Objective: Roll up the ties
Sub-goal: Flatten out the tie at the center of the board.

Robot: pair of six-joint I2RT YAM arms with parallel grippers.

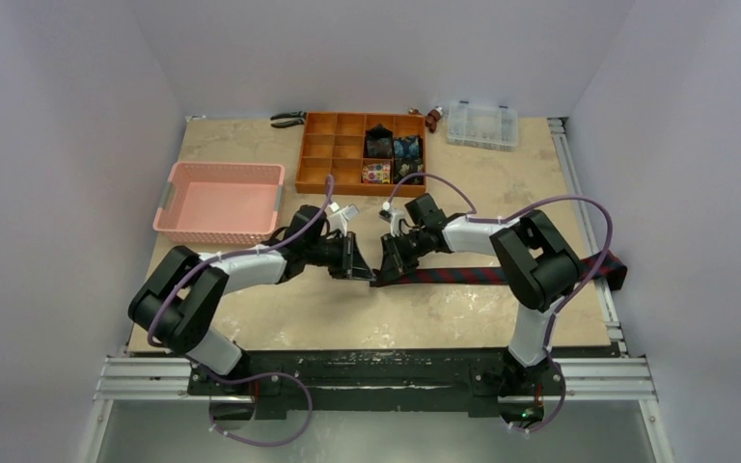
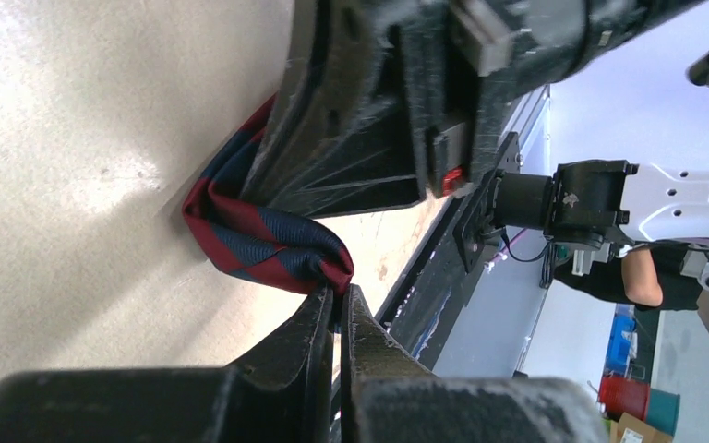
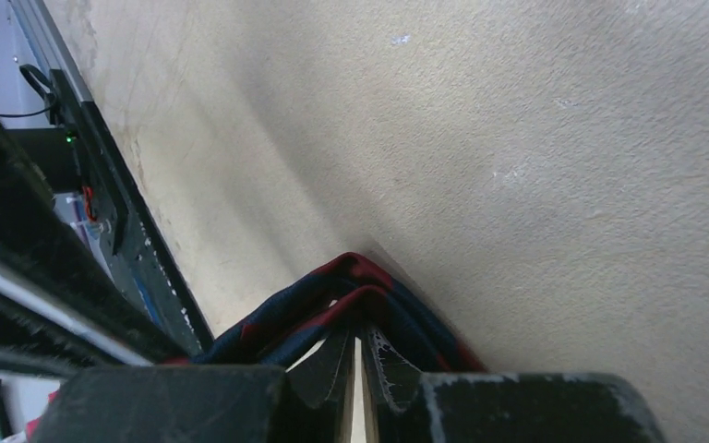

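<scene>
Top external view: four rolled ties [image 1: 378,145] already tucked in the orange organizer [image 1: 318,154], the fifth barely begun. Striped tie [image 1: 463,275] stretched flat across the tabletop [image 1: 299,313], far end hanging off the right edge, near end doubled into a first small fold. Left end effector [image 1: 357,262] pinched tight on that fold; right end effector [image 1: 391,260] likewise clamped on it, just beside. Nearly the whole length left to wind, then stow.

We find no legible text, no label, brand, number or sign that we can read in any of the three views.
</scene>
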